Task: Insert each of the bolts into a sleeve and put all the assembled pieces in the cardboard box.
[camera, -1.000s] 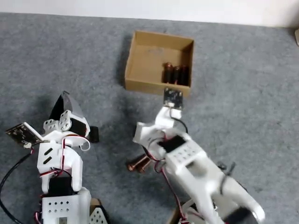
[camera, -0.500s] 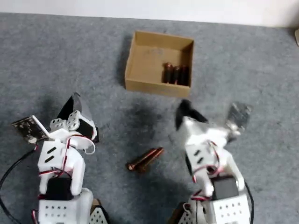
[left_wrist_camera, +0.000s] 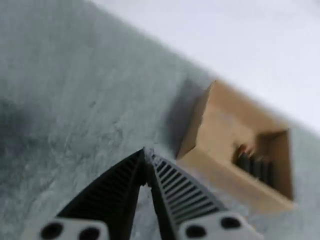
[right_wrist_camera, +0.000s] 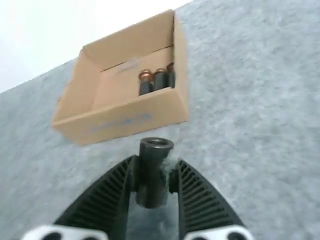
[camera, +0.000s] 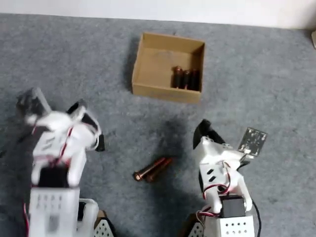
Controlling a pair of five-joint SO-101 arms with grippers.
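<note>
1. Two copper bolts [camera: 153, 169] lie touching, side by side, on the grey tabletop [camera: 256, 74] between the arms. They are well apart from the cardboard box [camera: 165, 92], where three assembled pieces [camera: 185, 78] sit against one wall.
2. Risk: because the bolts touch, a grab at one could roll or drag the other.
3. Risk: a bolt pushed in off-axis could catch on the rim of the dark sleeve [right_wrist_camera: 155, 149] and tilt or slip it in the grip.
4. The right hand [right_wrist_camera: 153, 169] is parted only by the sleeve's width and clamps it, open bore towards the box.
5. The left hand [left_wrist_camera: 147, 158] is closed tip to tip and empty, over bare tabletop near the box.
</note>
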